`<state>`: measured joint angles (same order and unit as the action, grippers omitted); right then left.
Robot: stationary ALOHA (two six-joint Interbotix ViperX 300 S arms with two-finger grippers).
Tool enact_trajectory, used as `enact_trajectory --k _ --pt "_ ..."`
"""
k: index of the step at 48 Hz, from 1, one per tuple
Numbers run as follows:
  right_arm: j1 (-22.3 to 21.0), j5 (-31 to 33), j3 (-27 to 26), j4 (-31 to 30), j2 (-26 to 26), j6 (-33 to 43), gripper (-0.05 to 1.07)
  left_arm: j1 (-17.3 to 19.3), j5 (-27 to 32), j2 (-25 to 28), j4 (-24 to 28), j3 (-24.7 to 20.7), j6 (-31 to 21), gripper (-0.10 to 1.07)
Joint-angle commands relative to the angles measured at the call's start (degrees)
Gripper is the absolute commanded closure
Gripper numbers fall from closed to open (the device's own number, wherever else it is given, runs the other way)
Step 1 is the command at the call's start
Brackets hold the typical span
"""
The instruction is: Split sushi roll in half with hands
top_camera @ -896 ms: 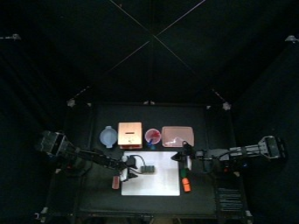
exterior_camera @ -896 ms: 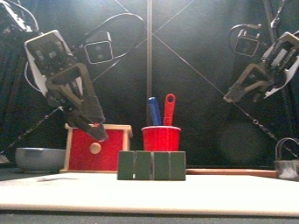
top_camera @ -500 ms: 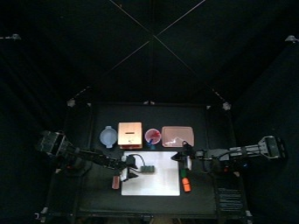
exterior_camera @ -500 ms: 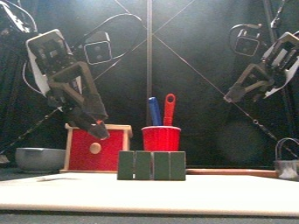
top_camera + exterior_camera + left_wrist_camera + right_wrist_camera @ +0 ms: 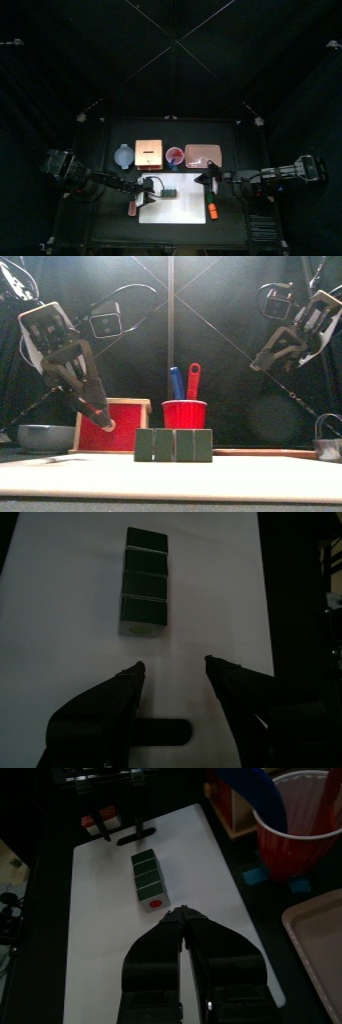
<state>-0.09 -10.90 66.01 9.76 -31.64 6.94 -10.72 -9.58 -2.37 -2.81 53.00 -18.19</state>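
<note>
The sushi roll point(image 5: 174, 444) is a short dark bar scored into segments, lying on the white board point(image 5: 171, 478). In the top view the sushi roll point(image 5: 170, 188) sits near the board's middle between the two arms. My left gripper point(image 5: 174, 665) hangs above the board with its jaws wide open, and the roll point(image 5: 144, 579) lies just ahead of its tips, untouched. From the front, the left gripper point(image 5: 96, 411) is left of the roll and above it. My right gripper point(image 5: 183, 914) is shut and empty beside the roll point(image 5: 146, 876); the front view places the right gripper point(image 5: 267, 359) high at the right.
Behind the board stand a red cup point(image 5: 187, 414) with a blue and a red utensil, a red box point(image 5: 110, 424) and a grey bowl point(image 5: 47, 437). A pink tray point(image 5: 202, 154) is at the back right. An orange stick point(image 5: 211, 208) and a red stick point(image 5: 131, 208) flank the board.
The left gripper has swung lower and leftward in the front view. The right gripper has shifted slightly. The roll has not moved.
</note>
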Motion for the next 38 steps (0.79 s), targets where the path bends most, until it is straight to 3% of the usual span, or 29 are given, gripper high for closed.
enact_trajectory --k 1,13,26,38 --pt "0.0 -0.53 -1.93 0.09 0.97 -0.09 0.99 0.53 -0.18 0.7 0.0 -1.41 0.26 0.09" --pt "0.53 -0.53 -3.34 0.53 5.36 0.09 0.99 3.52 0.88 3.43 3.43 -5.19 0.53 0.09" --pt "1.76 -0.53 -6.5 1.49 10.99 -0.09 0.98 4.22 7.21 6.59 9.58 -10.46 0.44 0.09" --pt "3.16 -0.62 -9.23 1.32 16.08 -0.09 0.98 4.39 10.02 7.73 11.43 -13.36 0.35 0.09"
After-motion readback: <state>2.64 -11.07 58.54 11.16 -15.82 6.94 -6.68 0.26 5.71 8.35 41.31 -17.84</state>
